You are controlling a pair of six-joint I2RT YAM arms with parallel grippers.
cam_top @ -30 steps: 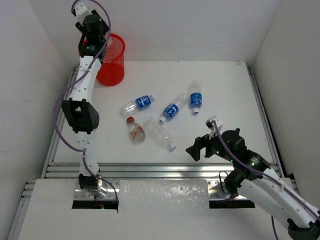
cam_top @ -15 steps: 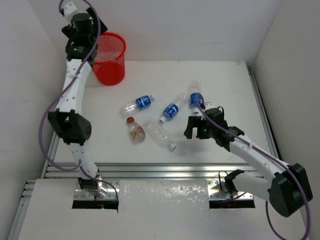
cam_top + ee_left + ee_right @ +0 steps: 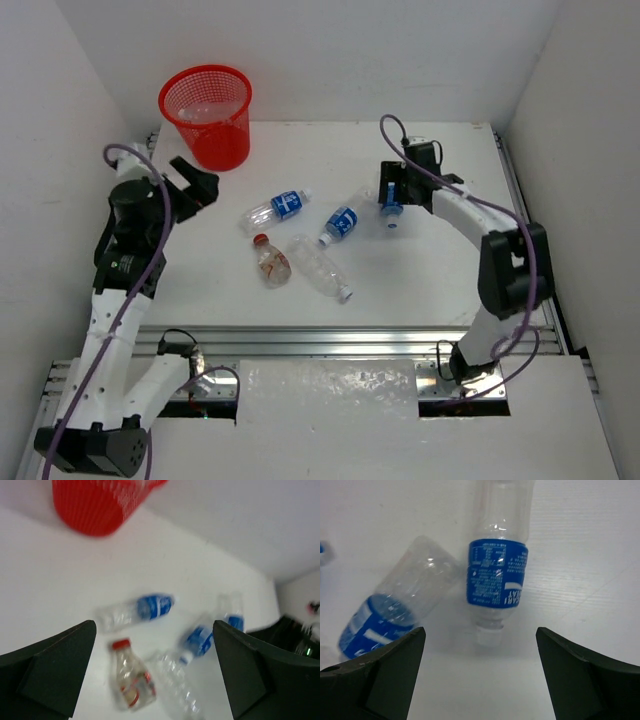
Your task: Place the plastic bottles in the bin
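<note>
The left hand [image 3: 154, 625], spread and empty, has swung back from the bin [image 3: 222, 140] at the far left (drop apparently done). The right hand [image 3: 480, 630], likewise spread, now hangs over the far-right blue-labelled bottle [image 3: 496, 572] on the table [image 3: 440, 270], probably the next pick.

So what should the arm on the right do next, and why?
Probably lower the right gripper straight down and close it on the blue-labelled bottle. Its fingers are open, with that bottle centred between them in the wrist view. The bottle lies flat on the table, not yet gripped. The red bin stands far across the table, so grasping comes first.
</note>
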